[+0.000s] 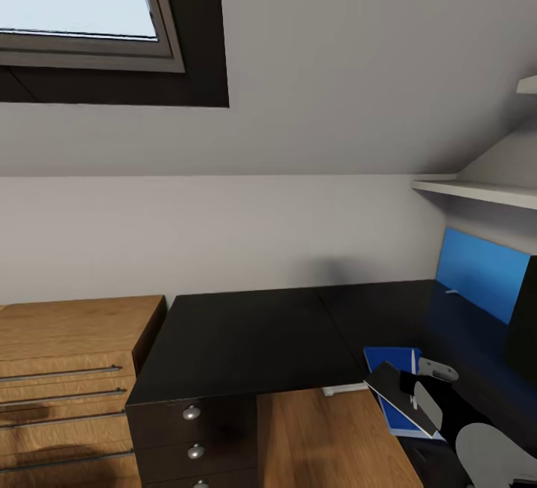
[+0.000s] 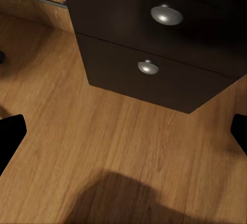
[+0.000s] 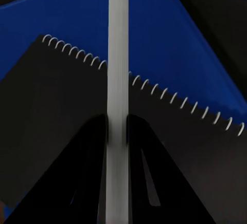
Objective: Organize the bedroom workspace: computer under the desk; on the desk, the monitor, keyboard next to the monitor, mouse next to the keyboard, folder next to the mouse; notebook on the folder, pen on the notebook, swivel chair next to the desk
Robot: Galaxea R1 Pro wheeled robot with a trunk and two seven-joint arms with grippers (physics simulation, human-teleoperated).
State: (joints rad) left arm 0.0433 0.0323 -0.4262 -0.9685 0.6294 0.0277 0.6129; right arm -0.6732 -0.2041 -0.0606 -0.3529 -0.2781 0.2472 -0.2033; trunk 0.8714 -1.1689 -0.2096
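Observation:
A blue folder (image 1: pixel 391 359) lies on the black desk (image 1: pixel 246 339) near its front right part. A black spiral notebook (image 1: pixel 395 391) rests on the folder, turned at an angle. In the right wrist view a pale grey pen (image 3: pixel 117 54) stands between the fingers of my right gripper (image 3: pixel 117 124), which is shut on it just above the notebook (image 3: pixel 56 100) and the folder (image 3: pixel 77 13). The same gripper (image 1: pixel 419 392) shows over the notebook's right edge in the head view. My left gripper (image 2: pixel 123 136) is open, pointing at the wooden floor.
A black drawer unit (image 2: pixel 154 39) with silver knobs stands under the desk's left end (image 1: pixel 194 428). A wooden dresser (image 1: pixel 67 368) sits left of it. A blue panel (image 1: pixel 477 271) stands at the desk's right back, under a white shelf (image 1: pixel 477 191).

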